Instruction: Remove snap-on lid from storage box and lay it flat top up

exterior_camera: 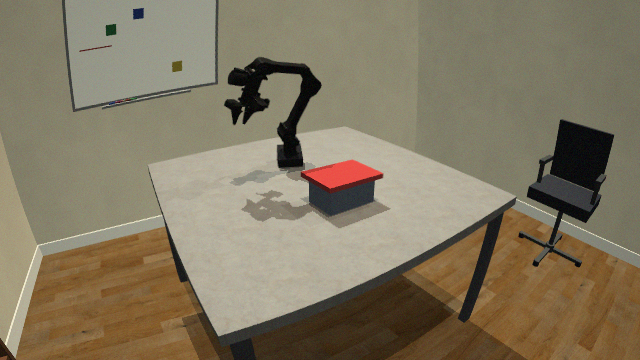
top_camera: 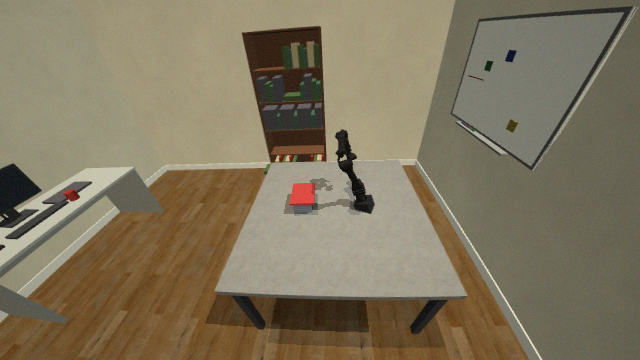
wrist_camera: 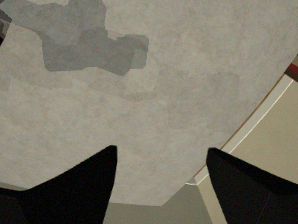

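A grey storage box (exterior_camera: 342, 196) stands on the table with its red snap-on lid (exterior_camera: 342, 175) on top; it also shows in the top view (top_camera: 302, 194). My gripper (exterior_camera: 241, 114) hangs high in the air above the table, well apart from the box, toward the whiteboard side. Its fingers stand apart with nothing between them. In the wrist view the two black fingers frame bare table top and the table's edge; the box is out of that view.
The arm's base (exterior_camera: 290, 156) sits on the table just behind the box. A bookshelf (top_camera: 287, 95) stands behind the table, a whiteboard (exterior_camera: 140, 50) on the wall, an office chair (exterior_camera: 570, 185) to the side, a desk (top_camera: 60, 200) at left.
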`<control>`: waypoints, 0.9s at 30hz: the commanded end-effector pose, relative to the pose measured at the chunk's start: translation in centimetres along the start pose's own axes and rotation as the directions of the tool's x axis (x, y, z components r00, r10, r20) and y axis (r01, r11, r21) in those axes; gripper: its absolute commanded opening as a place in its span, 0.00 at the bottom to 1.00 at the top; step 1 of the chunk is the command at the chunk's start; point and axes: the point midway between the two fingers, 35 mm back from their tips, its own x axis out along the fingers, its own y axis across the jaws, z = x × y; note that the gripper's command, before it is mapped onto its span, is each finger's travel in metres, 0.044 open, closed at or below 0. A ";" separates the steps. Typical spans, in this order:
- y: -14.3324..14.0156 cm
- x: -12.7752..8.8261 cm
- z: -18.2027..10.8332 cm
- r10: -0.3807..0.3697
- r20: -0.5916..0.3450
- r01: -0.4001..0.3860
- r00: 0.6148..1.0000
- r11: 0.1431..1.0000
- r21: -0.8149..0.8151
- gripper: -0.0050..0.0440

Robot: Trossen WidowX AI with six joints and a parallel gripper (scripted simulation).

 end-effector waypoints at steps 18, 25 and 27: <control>-0.5 0.7 8.9 -0.192 0.112 0.122 0.975 0.885 0.450 0.58; -0.2 0.6 10.9 -0.231 0.164 0.090 0.959 0.798 0.596 0.58; 0.2 0.5 12.2 -0.254 0.202 0.079 0.946 0.783 0.616 0.58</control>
